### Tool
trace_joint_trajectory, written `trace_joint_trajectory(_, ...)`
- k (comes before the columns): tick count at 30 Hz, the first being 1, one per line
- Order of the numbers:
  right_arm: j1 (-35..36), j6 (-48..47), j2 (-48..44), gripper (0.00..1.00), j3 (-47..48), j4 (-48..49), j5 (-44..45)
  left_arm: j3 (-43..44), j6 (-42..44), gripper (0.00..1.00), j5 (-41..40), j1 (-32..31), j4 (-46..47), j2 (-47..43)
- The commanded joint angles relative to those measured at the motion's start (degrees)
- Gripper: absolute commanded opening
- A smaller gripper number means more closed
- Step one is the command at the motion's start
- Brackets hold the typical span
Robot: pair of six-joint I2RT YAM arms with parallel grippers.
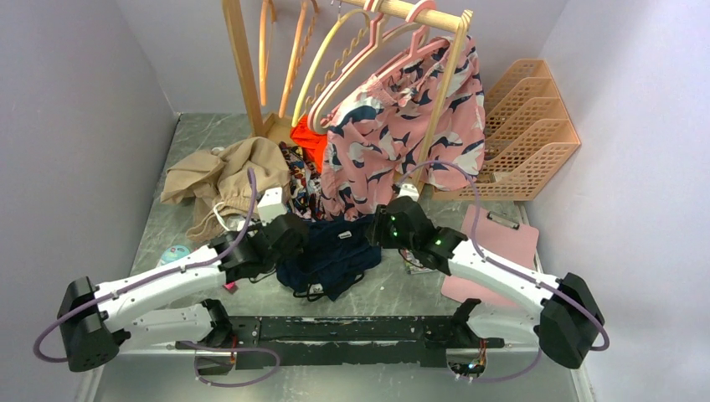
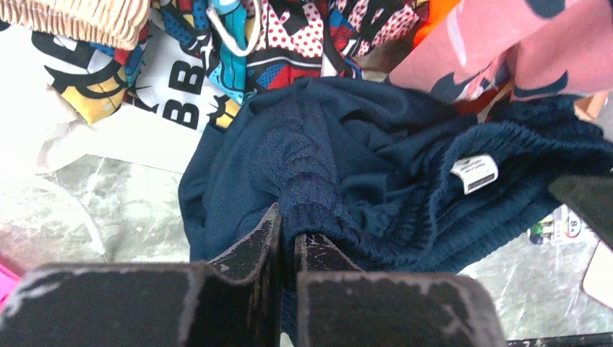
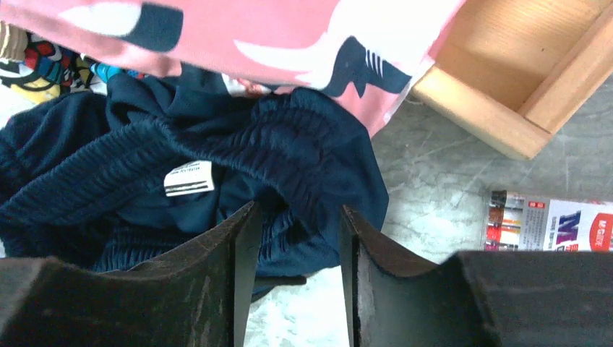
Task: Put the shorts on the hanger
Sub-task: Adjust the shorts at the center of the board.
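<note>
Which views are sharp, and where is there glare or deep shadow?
Top external: even soft light, sharp throughout. Left wrist: the navy shorts are sharp, the white cloth at the left is washed out. Right wrist: the right tool's fingers are nearly black, the pink shorts look soft.

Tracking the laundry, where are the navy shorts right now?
In the top view, the navy shorts lie bunched between the left gripper and right gripper, just in front of the hanging pink shorts.
</note>
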Motion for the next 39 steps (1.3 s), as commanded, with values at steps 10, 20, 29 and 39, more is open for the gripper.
trace_joint_trajectory(10, 0.12, 10.19, -12.89, 0.55, -12.87, 5.68, -6.58, 2.48, -1.90, 0.07, 1.42, 1.57, 3.87, 1.05)
trace_joint_trajectory(20, 0.08, 16.23, -6.91, 0.61, -11.14, 14.15, -1.75, 1.33, -2.48, 0.07, 2.43, 1.55, 4.16, 0.45)
trace_joint_trajectory(29, -0.03, 18.51, -3.05, 0.57, -10.66, 15.12, -1.42, 0.63, -2.33, 0.07, 2.79, 1.56, 3.47, -1.03)
trace_joint_trajectory(39, -0.05, 19.57, -10.29, 0.64, -10.14, 11.14, -0.37, 0.28, -2.01, 0.07, 2.90, 1.57, 3.74, -1.29)
